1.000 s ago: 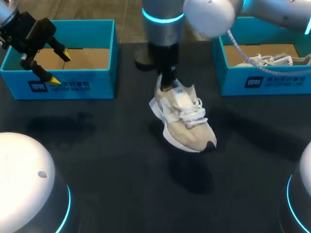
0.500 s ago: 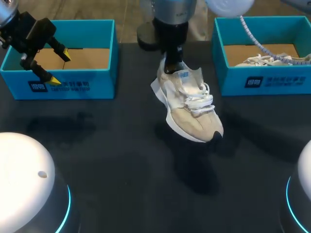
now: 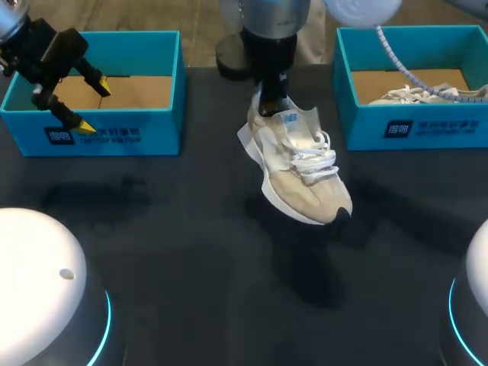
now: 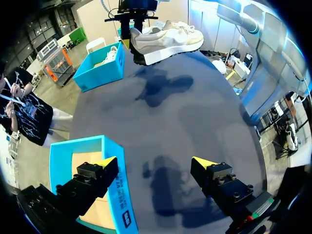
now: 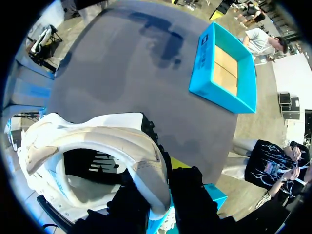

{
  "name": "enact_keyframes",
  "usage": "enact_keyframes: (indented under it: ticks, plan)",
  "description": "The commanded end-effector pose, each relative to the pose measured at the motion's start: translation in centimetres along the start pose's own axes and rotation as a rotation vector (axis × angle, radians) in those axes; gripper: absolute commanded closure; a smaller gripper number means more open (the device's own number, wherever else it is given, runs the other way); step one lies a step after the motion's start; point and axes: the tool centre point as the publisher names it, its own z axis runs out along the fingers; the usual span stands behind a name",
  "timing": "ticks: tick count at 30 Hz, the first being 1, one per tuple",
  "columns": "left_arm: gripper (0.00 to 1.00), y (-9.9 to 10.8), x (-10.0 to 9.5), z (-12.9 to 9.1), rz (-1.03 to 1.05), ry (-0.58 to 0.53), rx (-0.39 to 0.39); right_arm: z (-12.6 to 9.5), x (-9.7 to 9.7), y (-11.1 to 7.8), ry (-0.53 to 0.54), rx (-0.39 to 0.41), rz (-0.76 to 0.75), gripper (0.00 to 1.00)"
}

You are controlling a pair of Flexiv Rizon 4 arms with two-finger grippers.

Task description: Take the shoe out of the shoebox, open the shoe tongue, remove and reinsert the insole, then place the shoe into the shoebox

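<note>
ok so head view first: the right gripper [image 3: 268, 101] is clamped on the heel collar of the beige shoe [image 3: 299, 174], one finger inside the opening and one on the outside. The shoe hangs off it in the air above the dark table [image 3: 175, 252], about midway between the two boxes, with the toe dipping down toward the near right and its shadow on the table under it. The left gripper [image 3: 91, 107] sits way over at the far left, fingers spread apart with nothing in them, right over the front wall of the left shoebox [image 3: 164, 114], well apart from the shoe. The right shoebox [image 3: 366, 126] has another white shoe [image 3: 427, 95] lying in it. Left wrist view: the left gripper [image 4: 153, 163] is wide open, one finger over the left shoebox [image 4: 117, 195] and one over bare table. The shoe [image 4: 168, 36] is far ahead of it, side on and clear of the table, with the right gripper [image 4: 129, 29] gripping its heel end and the right shoebox [image 4: 100, 73] just to the left. Right wrist view: you're looking straight down into the shoe [image 5: 87, 141]. The right gripper [image 5: 158, 192] is pinching the padded heel rim from both sides, and the left shoebox [image 5: 217, 83] is far ahead across the table.
</note>
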Motion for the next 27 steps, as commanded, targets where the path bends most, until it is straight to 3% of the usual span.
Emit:
enact_keyframes:
  ticks: [1,9,11,16,27]
  plan:
    - [0.0,0.0,0.0,0.0,0.0,0.001,-0.002,-0.1,0.0,0.0,0.0,-0.001,0.0,1.0]
    - [0.0,0.0,0.0,0.0,0.0,0.001,-0.002,-0.1,0.0,0.0,0.0,-0.001,0.0,1.0]
    - [0.0,0.0,0.0,0.0,0.0,0.001,-0.002,0.4,-0.8,-0.9,-0.009,-0.018,-0.016,1.0]
    - [0.0,0.0,0.0,0.0,0.0,0.001,-0.002,0.5,-3.2,-4.9,-0.03,0.032,-0.065,1.0]
    - [0.0,0.0,0.0,0.0,0.0,0.001,-0.002,0.5,-7.6,-16.6,-0.058,0.112,-0.046,1.0]
